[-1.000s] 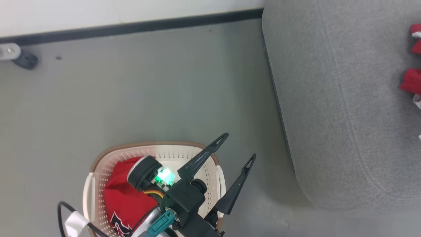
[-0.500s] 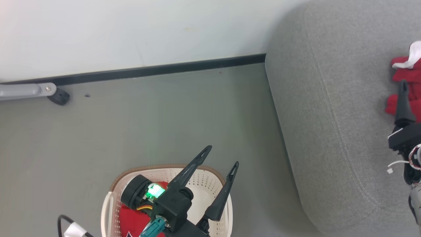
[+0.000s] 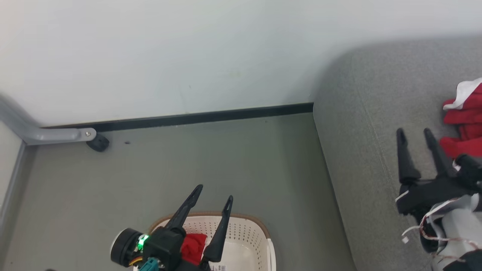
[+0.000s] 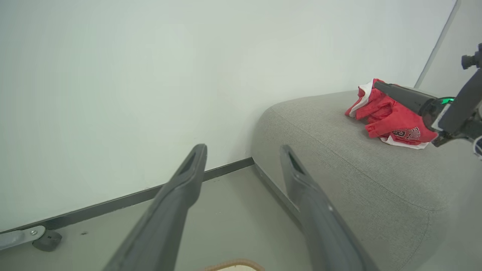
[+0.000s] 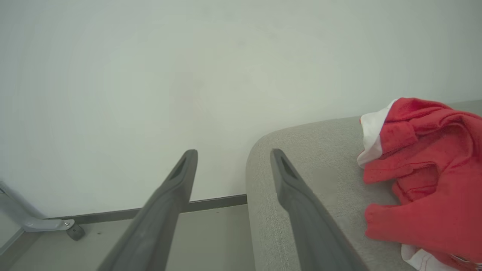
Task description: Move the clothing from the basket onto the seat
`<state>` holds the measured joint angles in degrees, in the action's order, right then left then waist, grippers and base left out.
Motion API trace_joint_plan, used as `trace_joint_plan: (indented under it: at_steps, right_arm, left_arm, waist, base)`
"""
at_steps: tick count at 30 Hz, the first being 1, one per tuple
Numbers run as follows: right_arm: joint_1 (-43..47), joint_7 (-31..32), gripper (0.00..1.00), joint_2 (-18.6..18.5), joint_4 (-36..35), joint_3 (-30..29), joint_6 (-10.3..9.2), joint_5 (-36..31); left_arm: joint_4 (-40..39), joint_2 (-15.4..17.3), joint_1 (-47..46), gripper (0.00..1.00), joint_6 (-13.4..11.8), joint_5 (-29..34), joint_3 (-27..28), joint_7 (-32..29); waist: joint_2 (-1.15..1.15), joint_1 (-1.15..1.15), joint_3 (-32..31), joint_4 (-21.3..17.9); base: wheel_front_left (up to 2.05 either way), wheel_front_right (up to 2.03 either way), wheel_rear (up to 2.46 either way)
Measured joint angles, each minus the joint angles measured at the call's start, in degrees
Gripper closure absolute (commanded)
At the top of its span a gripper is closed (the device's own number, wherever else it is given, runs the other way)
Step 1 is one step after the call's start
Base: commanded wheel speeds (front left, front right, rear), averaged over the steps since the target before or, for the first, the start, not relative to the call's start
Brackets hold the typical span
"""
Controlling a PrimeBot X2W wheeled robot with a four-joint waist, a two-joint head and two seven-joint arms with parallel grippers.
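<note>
Red clothing with white panels (image 3: 464, 119) lies crumpled on the grey seat (image 3: 365, 150) at the right; the same clothing (image 4: 388, 116) (image 5: 425, 180) appears in both wrist views. Another red garment (image 3: 192, 246) sits in the cream basket (image 3: 244, 226) at the bottom, partly hidden by my left arm. My left gripper (image 3: 212, 192) hangs open above the basket, nothing between its fingers (image 4: 180, 188). Over the seat, my right gripper (image 3: 414, 132) stands open and empty, just left of the clothing pile; its fingers (image 5: 290, 177) point toward the wall.
A white wall (image 3: 188, 56) with a black skirting strip (image 3: 203, 117) runs behind. A grey metal leg with a black caster (image 3: 98, 143) stands on the grey floor (image 3: 211, 158) at the left. Bare floor lies between basket and seat.
The head camera has tilted up, so the wall fills more of the picture. My right gripper has come into view over the seat. Both grippers stay open.
</note>
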<state>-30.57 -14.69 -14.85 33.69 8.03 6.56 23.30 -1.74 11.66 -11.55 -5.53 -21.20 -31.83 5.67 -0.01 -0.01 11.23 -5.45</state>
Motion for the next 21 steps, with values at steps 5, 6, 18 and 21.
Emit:
trace_joint_plan:
  at_steps: [5, 6, 18, 21]
  right_arm:
    - [5.0, 0.0, 0.00, 1.3, -4.5, 1.4, -0.12, -1.4]
    - [5.9, 0.0, 0.00, 1.4, -5.3, 1.6, -0.47, -1.7]
    - [14.7, 0.0, 0.00, 2.5, -12.9, 3.5, -1.65, -2.7]
    - [16.7, 0.0, 0.00, 2.8, -14.5, 3.8, -2.10, -2.7]
  left_arm:
    - [0.9, 0.7, 2.6, 0.00, -0.6, -0.2, 2.2, 0.0]
    - [1.0, 0.8, 3.1, 0.00, -0.6, -0.3, 2.7, 0.0]
    - [3.6, 0.6, 8.5, 0.00, -1.5, -0.4, 8.9, 0.1]
    - [4.6, 0.6, 10.2, 0.00, -1.5, -0.4, 10.6, 0.1]
  waist:
    - [0.00, 0.00, -2.6, 0.5]
    - [0.01, 0.00, -3.1, 0.6]
    - [0.00, 0.00, -7.8, 1.5]
    - [0.00, 0.00, -8.9, 1.7]
  base:
    - [0.00, 0.00, 0.00]
    - [0.00, 0.00, 0.00]
    - [0.00, 0.00, 0.00]
    - [0.00, 0.00, 0.00]
